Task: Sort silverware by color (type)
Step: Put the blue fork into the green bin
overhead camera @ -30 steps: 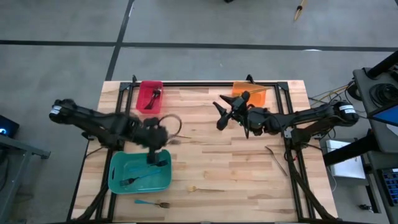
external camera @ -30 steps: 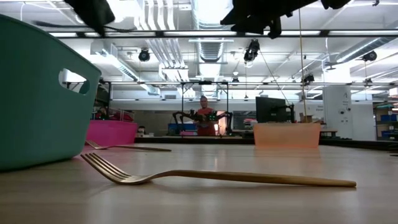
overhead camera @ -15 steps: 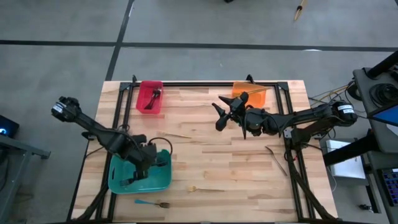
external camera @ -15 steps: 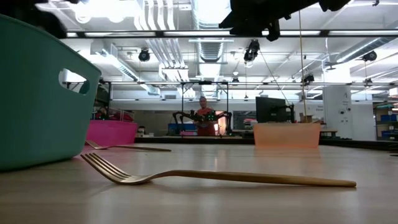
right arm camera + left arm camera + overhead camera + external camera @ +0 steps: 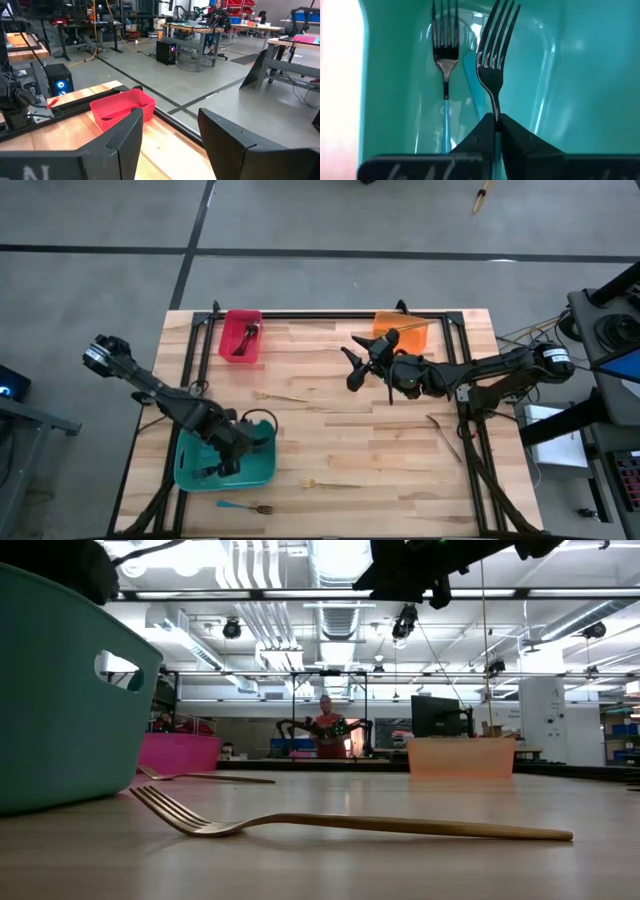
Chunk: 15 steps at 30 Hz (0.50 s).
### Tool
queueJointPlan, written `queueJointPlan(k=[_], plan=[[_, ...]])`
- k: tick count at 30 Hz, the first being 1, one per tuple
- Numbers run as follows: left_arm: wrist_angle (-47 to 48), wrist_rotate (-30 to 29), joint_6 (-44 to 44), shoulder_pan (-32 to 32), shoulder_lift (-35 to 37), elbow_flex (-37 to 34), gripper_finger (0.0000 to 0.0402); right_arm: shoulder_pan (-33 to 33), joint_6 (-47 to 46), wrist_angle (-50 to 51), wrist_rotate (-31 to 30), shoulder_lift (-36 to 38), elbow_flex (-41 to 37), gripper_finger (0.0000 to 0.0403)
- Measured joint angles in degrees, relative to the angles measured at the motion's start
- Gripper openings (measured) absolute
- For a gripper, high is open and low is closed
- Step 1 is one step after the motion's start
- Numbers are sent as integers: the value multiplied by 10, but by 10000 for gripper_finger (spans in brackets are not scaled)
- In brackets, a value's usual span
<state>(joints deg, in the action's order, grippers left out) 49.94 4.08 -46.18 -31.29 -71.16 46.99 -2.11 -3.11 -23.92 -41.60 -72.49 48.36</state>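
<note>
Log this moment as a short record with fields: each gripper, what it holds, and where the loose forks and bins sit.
left gripper: shut on a fork, inside the teal bin
teal bin contents: a blue-handled fork lies under the held one
right gripper: open, empty, above the table near the orange bin
red bin: far left corner, dark cutlery inside
loose on table: two gold forks, a blue-handled fork near the front edge, a dark fork at the right
</note>
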Motion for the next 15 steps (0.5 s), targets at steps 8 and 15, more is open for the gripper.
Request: queueJointPlan(k=[8,15], plan=[[-49,0,-9,0,0,-41,10,0,-2,8,0,0,0,183],[-49,0,-15,0,0,-53,17,0,-14,14,0,0,0,183]])
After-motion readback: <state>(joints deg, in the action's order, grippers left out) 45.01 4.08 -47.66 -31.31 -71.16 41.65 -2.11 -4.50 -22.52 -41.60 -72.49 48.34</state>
